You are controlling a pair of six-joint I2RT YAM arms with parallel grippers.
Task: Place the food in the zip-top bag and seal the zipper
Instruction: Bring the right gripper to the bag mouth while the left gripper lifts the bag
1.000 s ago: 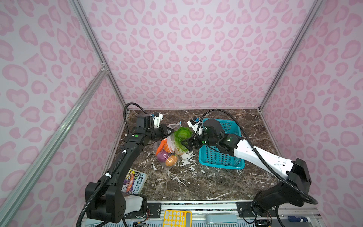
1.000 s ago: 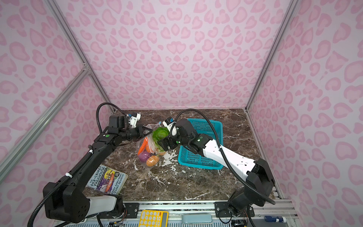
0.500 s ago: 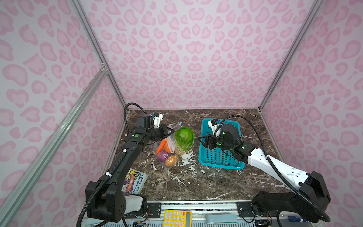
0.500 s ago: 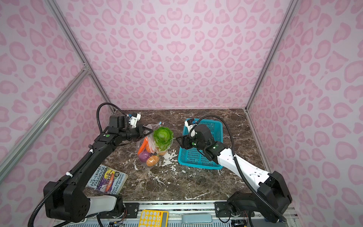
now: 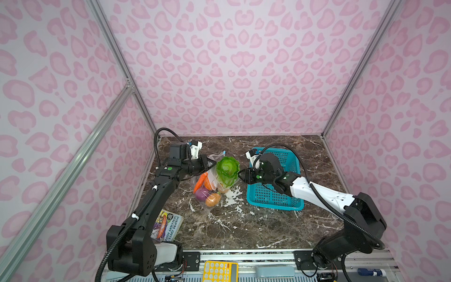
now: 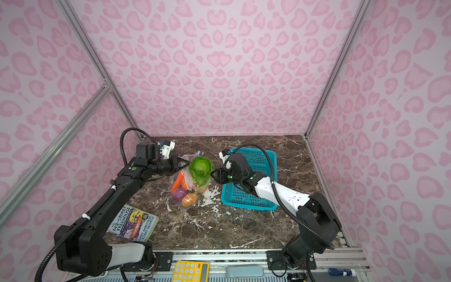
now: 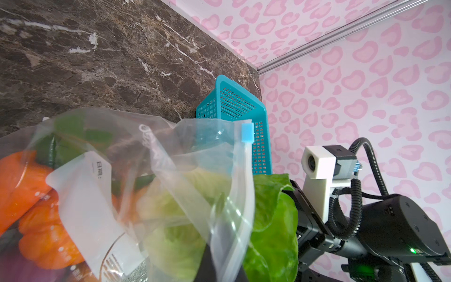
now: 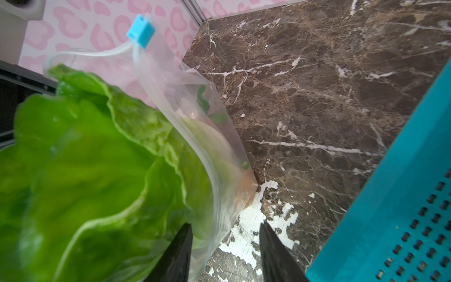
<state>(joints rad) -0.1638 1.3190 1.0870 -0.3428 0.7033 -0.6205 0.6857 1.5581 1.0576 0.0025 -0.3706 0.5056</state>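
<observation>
The dark marbled surface [image 5: 244,232] is shut in by pink walls [image 5: 231,73] left, far and right; its near middle lies open. A teal basket [image 5: 273,200] takes the right side, its left wall close beside the right fingers [image 8: 274,254], which stand parted, grasping nothing, just beside the zip-top bag [image 7: 219,151]. That bag stands left of centre, mouth up, the left fingers [image 5: 207,164] clenched on its left rim. The cabbage [image 5: 228,171] juts from the mouth above the carrot [image 5: 199,182] and purple onion [image 5: 201,195]. A book [image 6: 133,223] lies near left, a yellow calculator [image 6: 190,271] beyond the near edge. The blue slider [image 8: 141,31] sits at the bag's far top corner.
</observation>
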